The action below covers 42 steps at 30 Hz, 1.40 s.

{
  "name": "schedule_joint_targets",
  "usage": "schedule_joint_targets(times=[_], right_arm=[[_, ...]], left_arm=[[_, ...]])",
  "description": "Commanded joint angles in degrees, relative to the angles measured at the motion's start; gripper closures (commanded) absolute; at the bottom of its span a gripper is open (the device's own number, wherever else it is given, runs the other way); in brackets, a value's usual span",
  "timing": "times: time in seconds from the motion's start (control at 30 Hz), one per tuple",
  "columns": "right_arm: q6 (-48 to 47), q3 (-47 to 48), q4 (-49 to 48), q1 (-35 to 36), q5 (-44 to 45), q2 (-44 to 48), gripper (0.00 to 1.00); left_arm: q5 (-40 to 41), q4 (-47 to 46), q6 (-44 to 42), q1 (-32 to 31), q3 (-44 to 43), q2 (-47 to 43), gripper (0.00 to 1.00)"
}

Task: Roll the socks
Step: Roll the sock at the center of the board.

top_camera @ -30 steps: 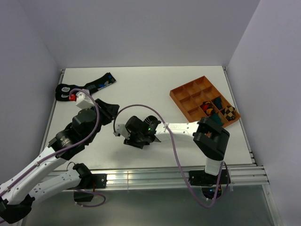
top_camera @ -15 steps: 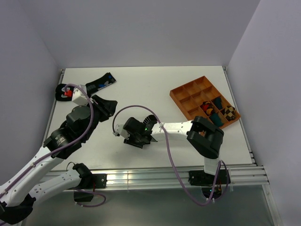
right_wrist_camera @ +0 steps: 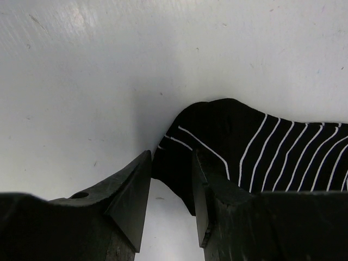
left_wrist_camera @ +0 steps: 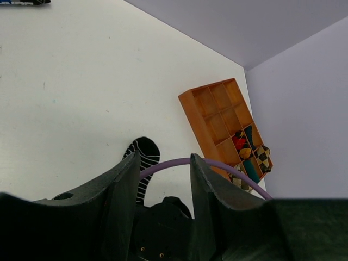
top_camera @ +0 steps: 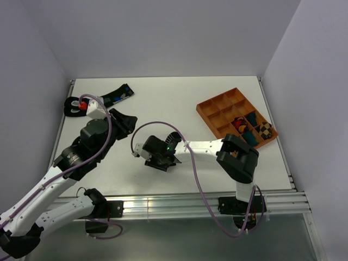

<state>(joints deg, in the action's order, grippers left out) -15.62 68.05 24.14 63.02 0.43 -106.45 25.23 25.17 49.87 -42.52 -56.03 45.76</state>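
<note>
Striped ankle sock (right_wrist_camera: 244,141): black with thin white stripes, flat on the table (top_camera: 179,103), well clear of the orange tray (top_camera: 217,100) on the side toward the left arm. Argyle sock (top_camera: 70,106): black with white markings showing, far across the table from the tray, against the wall opposite it, largely hidden behind the left arm. Blue marks at its other end. Right gripper (right_wrist_camera: 171,163): down at table level between the tray and the left arm, fingers set narrow, rounded end of the striped sock between them. Impossible to tell whether pinched or merely straddled. Left gripper (left_wrist_camera: 163,163): held above the table, farther from the tray than the right one, fingers a little apart, holding nothing, only a purple cable (left_wrist_camera: 217,166) crossing behind. Tray contents: rolled bundles (top_camera: 242,126) in the compartments nearest the arm bases. Step in hand, by estimate: taking up the end of the striped sock to begin a roll, with nothing rolled yet on the table. Next move, by judgement: firm closure on that end, then a turn-over along the sock's length with the fabric kept flat. Argyle sock probably to be fetched closer to the tray for pairing.
</note>
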Motion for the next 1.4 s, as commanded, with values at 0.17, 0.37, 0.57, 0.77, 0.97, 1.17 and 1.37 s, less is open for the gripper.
schedule_joint_targets(times=[0.17,0.37,0.57,0.77,0.97,1.17,1.37], right_arm=[[1.4,1.6,2.0,0.5,0.2,1.3,0.54],[1.7,0.9,2.8,0.6,-0.2,2.9,0.54],[2.1,-0.1,3.1,1.0,-0.2,3.4,0.54],[2.3,0.0,3.8,1.0,-0.1,3.4,0.54],[2.3,-1.3,3.5,1.1,0.3,2.5,0.54],[1.4,-1.4,3.6,1.1,0.0,2.0,0.59],[-0.3,-0.2,5.6,0.5,-7.3,3.2,0.76]], left_arm=[[-3.2,-0.7,-1.8,1.3,-2.3,1.7,0.53],[-4.1,-1.3,-1.5,1.9,-1.8,2.5,0.53],[-4.8,-1.4,-1.4,2.2,-1.7,2.5,0.53],[-5.5,-1.5,-1.5,2.6,-1.6,2.8,0.53],[-6.2,-2.2,-1.8,3.1,-0.9,2.9,0.53],[-7.4,-3.6,-2.1,4.1,0.7,3.4,0.53],[-9.1,-8.1,-2.1,5.3,5.9,3.4,0.53]])
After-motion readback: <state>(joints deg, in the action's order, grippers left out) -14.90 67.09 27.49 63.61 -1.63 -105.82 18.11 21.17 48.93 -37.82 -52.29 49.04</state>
